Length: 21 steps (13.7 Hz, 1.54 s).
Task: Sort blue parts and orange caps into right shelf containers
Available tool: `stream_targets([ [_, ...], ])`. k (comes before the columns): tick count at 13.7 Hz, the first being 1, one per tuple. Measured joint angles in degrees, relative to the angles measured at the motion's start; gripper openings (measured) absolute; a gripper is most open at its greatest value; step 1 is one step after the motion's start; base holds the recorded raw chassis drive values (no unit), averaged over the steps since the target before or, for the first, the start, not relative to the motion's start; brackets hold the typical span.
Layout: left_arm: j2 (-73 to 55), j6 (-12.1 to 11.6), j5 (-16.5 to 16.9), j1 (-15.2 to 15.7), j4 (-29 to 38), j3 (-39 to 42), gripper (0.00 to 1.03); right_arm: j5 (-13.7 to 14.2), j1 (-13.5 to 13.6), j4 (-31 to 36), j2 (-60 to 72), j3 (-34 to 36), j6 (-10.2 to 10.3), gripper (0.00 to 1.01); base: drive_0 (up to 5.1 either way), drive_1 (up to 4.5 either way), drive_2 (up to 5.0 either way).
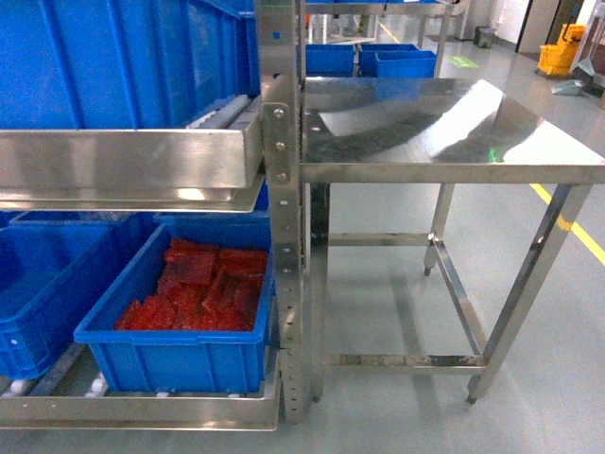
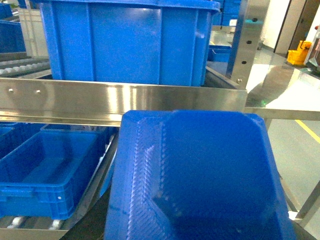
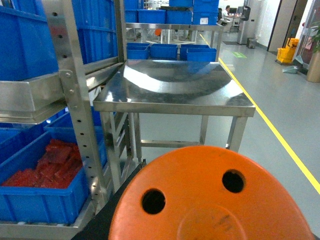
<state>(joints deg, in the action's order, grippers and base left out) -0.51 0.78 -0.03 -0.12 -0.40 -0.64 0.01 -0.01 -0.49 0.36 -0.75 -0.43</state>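
You are positioned before the steel rack (image 1: 284, 189), with the steel table (image 1: 444, 123) on your right. The left wrist view is filled by a blue moulded part (image 2: 200, 175), close under the camera and apparently carried by the left arm. The right wrist view is likewise filled by an orange cap (image 3: 210, 195) with 2 round holes. Both grippers are clamped; treat both items as carried.

The destination is the blue crates. On the lower rack level, 1 crate (image 1: 170, 355) holds red parts; the neighbouring crate (image 2: 45, 170) looks empty. A large blue crate (image 2: 125, 42) sits on the upper level.

Before lowering either arm, confirm which crate takes which item. Approach from above the rolled rim, clear of the upper shelf rail (image 2: 120, 100). Move 1 arm at a time.
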Motion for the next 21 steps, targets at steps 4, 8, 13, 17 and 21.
stream_targets([
  [4,0.0,0.0,0.0,0.0,0.0,0.0,0.42,0.0,0.0,0.1,0.0,0.0,0.0,0.44,-5.0,2.33,2.3],
  [8,0.0,0.0,0.0,0.0,0.0,0.0,0.42,0.0,0.0,0.0,0.0,0.0,0.0,0.44,-5.0,2.39,2.4],
  [13,0.0,0.0,0.0,0.0,0.1,0.0,0.42,0.0,0.0,0.3,0.0,0.0,0.0,0.44,-5.0,2.38,2.4],
  [17,0.0,0.0,0.0,0.0,0.0,0.0,0.42,0.0,0.0,0.2,0.0,0.0,0.0,0.44,-5.0,2.33,2.3],
  [21,0.0,0.0,0.0,0.0,0.0,0.0,0.42,0.0,0.0,0.1,0.0,0.0,0.0,0.44,-5.0,2.37,2.4],
])
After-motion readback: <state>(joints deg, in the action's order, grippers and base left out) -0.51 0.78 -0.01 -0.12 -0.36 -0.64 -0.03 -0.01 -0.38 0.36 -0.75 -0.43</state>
